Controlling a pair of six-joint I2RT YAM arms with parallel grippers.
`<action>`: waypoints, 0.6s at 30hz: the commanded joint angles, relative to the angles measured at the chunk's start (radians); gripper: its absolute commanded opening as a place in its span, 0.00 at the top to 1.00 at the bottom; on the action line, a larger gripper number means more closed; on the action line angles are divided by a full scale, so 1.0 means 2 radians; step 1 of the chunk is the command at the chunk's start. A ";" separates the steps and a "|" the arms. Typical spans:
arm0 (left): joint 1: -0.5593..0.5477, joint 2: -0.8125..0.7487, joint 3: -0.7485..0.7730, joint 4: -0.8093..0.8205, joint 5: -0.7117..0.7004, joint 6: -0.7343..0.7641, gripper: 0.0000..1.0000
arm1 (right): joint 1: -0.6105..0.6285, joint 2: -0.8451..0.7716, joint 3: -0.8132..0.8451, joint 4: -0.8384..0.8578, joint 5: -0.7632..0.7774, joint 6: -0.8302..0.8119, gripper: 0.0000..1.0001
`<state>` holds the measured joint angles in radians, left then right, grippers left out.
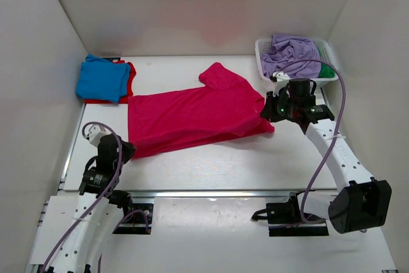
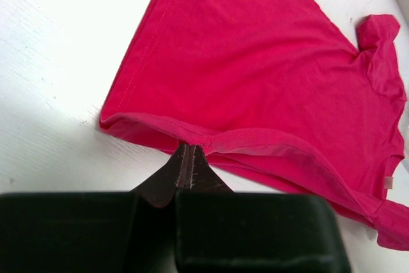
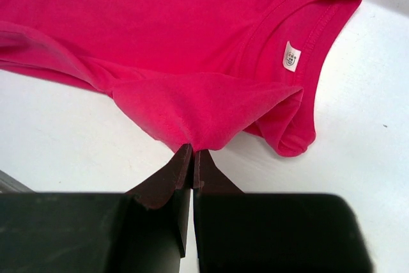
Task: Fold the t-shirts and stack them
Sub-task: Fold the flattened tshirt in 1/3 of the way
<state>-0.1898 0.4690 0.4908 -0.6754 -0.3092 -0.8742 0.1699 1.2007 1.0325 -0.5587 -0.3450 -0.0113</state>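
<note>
Crimson-pink short-sleeved cloth t-shirt (image 1: 192, 116) lies spread mid white worktop (image 1: 223, 164), hem to the left, neckline to the right, one sleeve pointing at the far wall

Left gripper (image 2: 190, 151): jaws closed tight on the hem at its near-left part, hem edge lifted into a small ridge at the pinch, near side of the cloth also lifted, in a long fold toward the right gripper

Right gripper (image 3: 193, 155): jaws closed tight on a fold of cloth just beside the neckline, cloth tented up to the tips; small white neck label (image 3: 291, 55) faces up inside the collar

Around it:
- bright blue folded t-shirt (image 1: 101, 79) on top of red t-shirt (image 1: 130, 78), far-left corner, just beside the pink shirt's far hem corner, touching or not I cannot tell
- white latticed plastic basket (image 1: 264, 62) far right, directly behind the right wrist and close to it; lavender t-shirt (image 1: 291, 52) heaped inside, green t-shirt (image 1: 327, 71) showing at its right end
- purple cable (image 1: 342, 103) loops from the right arm up past the basket rim
- white side walls (image 1: 38, 62) box in the worktop on left, far and right sides
</note>
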 commanded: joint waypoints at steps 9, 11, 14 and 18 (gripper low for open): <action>0.011 -0.077 0.027 -0.066 -0.017 -0.018 1.00 | 0.008 -0.045 0.019 -0.031 -0.002 0.006 1.00; 0.016 -0.081 0.029 -0.073 -0.013 -0.021 1.00 | 0.007 -0.050 0.024 -0.041 -0.002 0.003 1.00; 0.014 -0.092 0.025 -0.086 -0.003 -0.029 1.00 | 0.010 -0.061 0.023 -0.050 -0.009 0.005 1.00; 0.021 -0.114 0.024 -0.106 0.007 -0.043 1.00 | 0.015 -0.078 0.011 -0.063 -0.012 0.018 1.00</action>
<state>-0.1604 0.2741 0.5117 -0.8345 -0.3164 -0.9295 0.1894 1.0897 1.0344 -0.6697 -0.3557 0.0021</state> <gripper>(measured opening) 0.014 0.009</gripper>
